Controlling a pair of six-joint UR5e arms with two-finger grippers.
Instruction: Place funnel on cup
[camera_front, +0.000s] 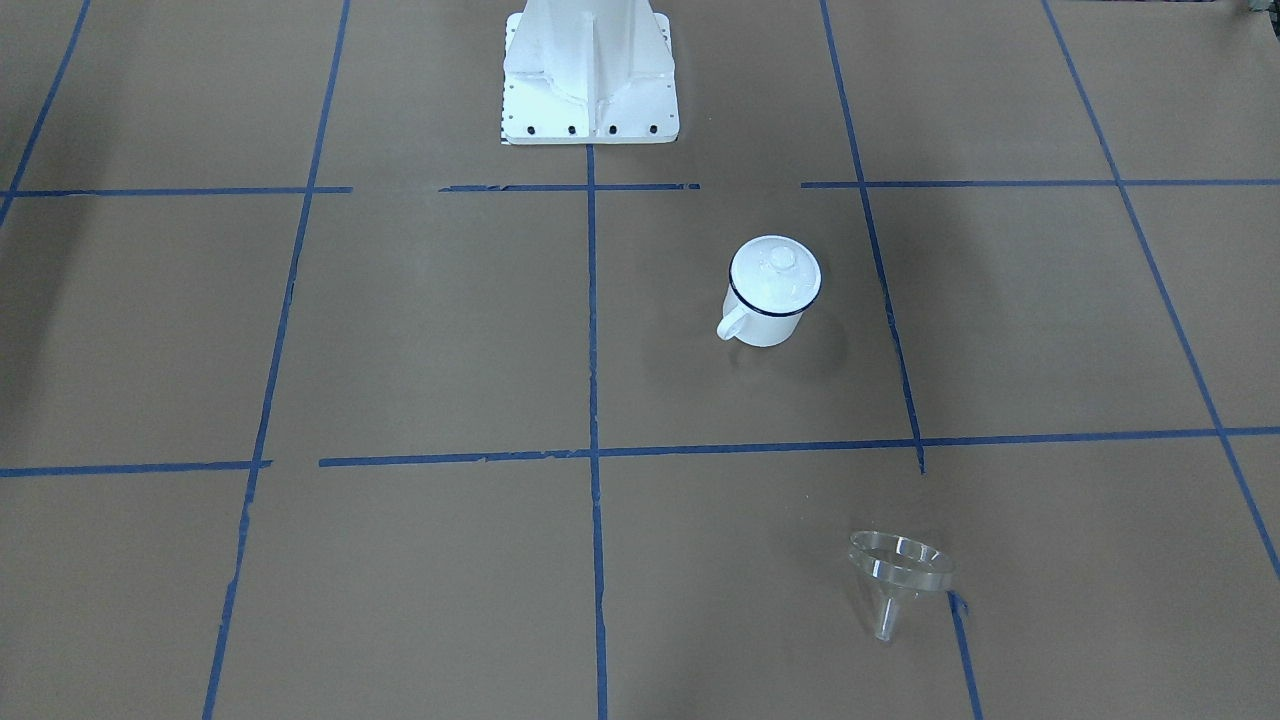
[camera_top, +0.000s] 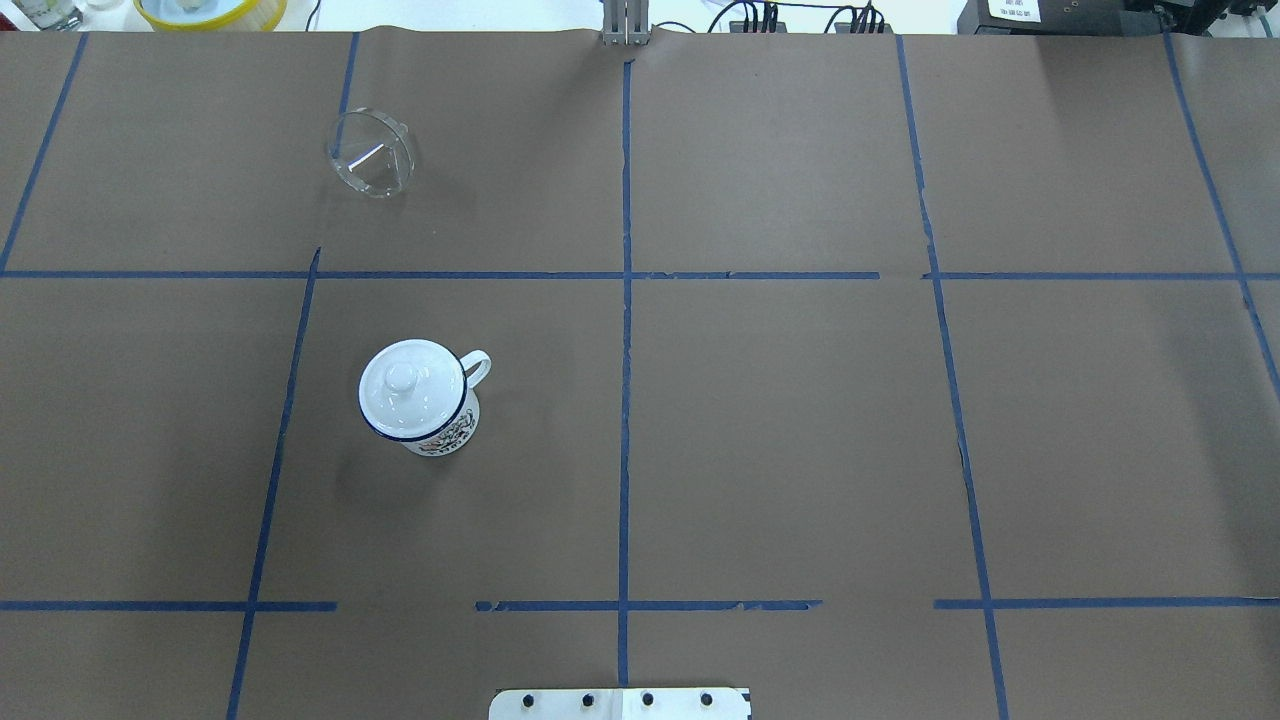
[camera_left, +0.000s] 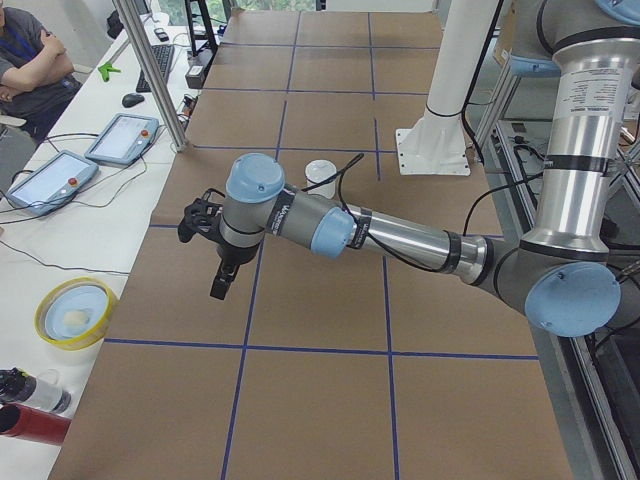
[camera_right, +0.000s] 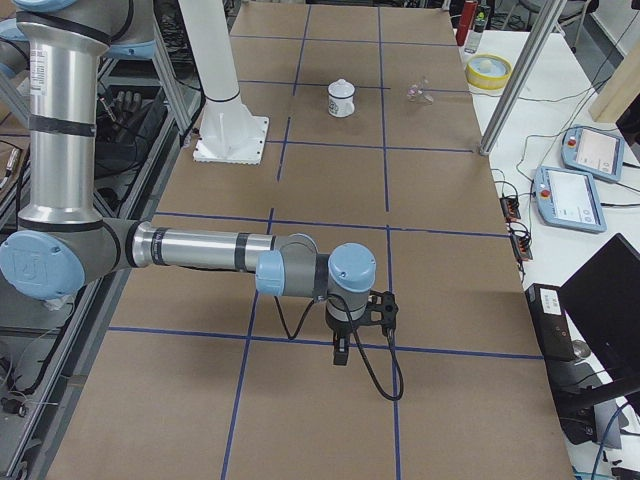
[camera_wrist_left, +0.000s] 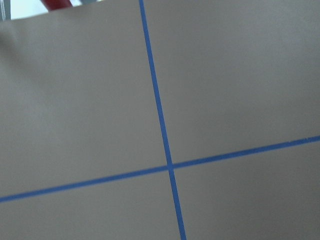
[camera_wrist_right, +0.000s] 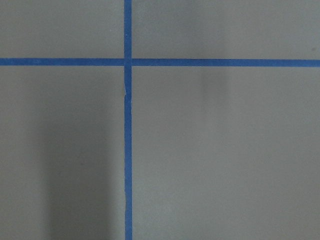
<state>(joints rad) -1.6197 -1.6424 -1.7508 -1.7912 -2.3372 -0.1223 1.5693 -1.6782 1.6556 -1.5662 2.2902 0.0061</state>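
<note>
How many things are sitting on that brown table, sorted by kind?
White mug: 1
White lid, sitting on the mug: 1
Clear funnel: 1
Total: 3

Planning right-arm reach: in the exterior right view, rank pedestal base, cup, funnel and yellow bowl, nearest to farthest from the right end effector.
From the right end effector:
1. pedestal base, robot side, mid-table.
2. cup and funnel, far end; too close to call.
3. yellow bowl, far corner, operators' side.
</note>
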